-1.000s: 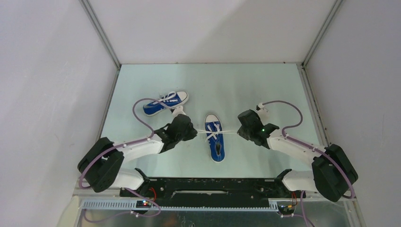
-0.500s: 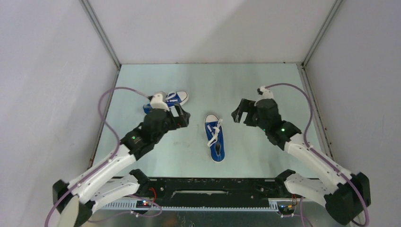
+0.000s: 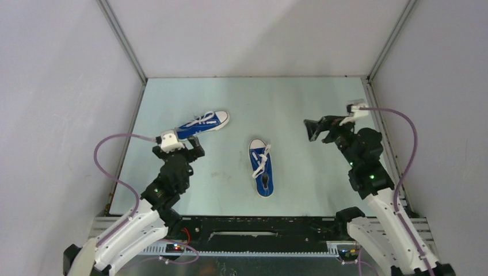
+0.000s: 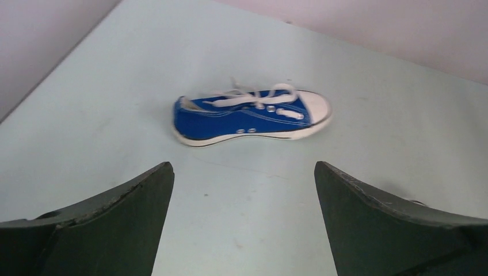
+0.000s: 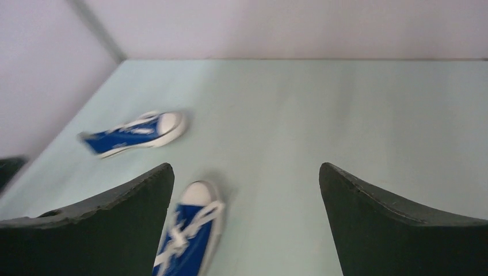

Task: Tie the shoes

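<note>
Left hand [image 4: 243, 165] and right hand [image 5: 246, 165] splayed wide, empty, well off the shoes [image 3: 262, 172].

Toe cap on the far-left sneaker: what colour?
White toe cap on the blue sneaker; it shows best in the left wrist view.

Pale green table [image 3: 299, 98], white enclosure walls [image 3: 253, 34], grey corner struts [image 3: 124, 40]

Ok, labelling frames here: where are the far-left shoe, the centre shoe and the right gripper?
far-left shoe [image 4: 244, 119]: left wrist view, blue side panel.
centre shoe [image 3: 262, 167]: top view, laces mid-shoe.
right gripper [image 3: 311, 130]: top view, between its fingertips.
</note>
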`<action>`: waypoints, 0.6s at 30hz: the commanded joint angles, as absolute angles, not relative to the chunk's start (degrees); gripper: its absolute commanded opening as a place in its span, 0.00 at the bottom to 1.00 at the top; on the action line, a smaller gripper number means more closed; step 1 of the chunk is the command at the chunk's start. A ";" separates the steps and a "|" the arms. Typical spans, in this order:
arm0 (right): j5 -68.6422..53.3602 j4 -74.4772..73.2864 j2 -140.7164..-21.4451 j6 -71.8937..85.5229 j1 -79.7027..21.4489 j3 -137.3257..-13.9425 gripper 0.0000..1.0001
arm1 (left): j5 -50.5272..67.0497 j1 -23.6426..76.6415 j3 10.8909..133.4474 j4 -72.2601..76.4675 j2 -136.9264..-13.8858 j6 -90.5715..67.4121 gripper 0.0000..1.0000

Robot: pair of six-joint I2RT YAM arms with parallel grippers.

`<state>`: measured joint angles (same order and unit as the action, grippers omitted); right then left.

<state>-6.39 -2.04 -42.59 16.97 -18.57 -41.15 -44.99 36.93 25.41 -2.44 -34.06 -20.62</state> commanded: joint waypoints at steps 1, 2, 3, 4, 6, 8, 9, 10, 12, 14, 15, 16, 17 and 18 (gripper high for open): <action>-6.33 -1.17 -42.86 14.90 -8.52 -38.39 1.00 | -54.85 34.19 17.43 16.80 -32.86 -10.92 1.00; -5.41 -1.46 -43.70 17.37 -4.66 -37.96 1.00 | -55.20 32.76 15.63 20.53 -33.57 -9.30 1.00; -3.76 -0.98 -43.73 18.40 -3.12 -36.34 0.99 | -55.42 32.16 13.80 22.52 -35.42 -8.34 1.00; 1.26 0.26 -42.86 18.24 -1.22 -35.00 1.00 | -55.95 30.83 12.83 27.32 -36.34 -6.61 0.99; 3.79 8.97 -40.52 12.08 -0.60 -27.77 0.99 | -53.48 28.20 9.88 34.82 -38.33 -3.95 1.00; 3.14 20.59 -38.98 8.35 -0.54 -18.15 0.99 | -49.38 25.09 8.92 37.45 -38.85 -2.30 1.00; 1.88 22.64 -38.91 7.30 -0.51 -16.59 1.00 | -47.61 24.10 8.19 39.77 -39.20 -1.67 1.00; -0.37 25.92 -39.77 4.97 -0.52 -14.14 0.99 | -46.96 22.46 7.83 40.67 -40.28 -0.55 1.00; 2.90 33.55 -43.79 5.51 -0.53 -10.81 0.99 | -45.39 20.05 6.67 43.88 -43.62 1.35 1.00; 4.58 40.45 -49.06 5.94 -0.52 -8.77 1.00 | -40.92 16.19 5.72 46.99 -48.37 0.76 0.99; 3.52 42.42 -52.87 5.15 -0.48 -8.38 0.99 | -35.23 14.56 4.68 51.58 -50.24 0.65 0.96; 2.99 46.42 -54.91 4.95 -0.50 -8.18 1.00 | -33.22 11.81 4.36 53.70 -52.88 0.59 0.91; 2.18 48.52 -58.88 4.38 -0.52 -8.18 1.00 | -29.46 11.22 4.34 54.40 -53.33 1.75 0.90; 1.92 51.73 -60.73 3.90 -0.52 -8.33 0.99 | -27.39 10.06 4.59 54.32 -54.20 2.15 0.90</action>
<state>1.78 31.07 -54.08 7.18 -0.62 -8.01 -39.55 14.35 5.30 44.31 -50.33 -1.26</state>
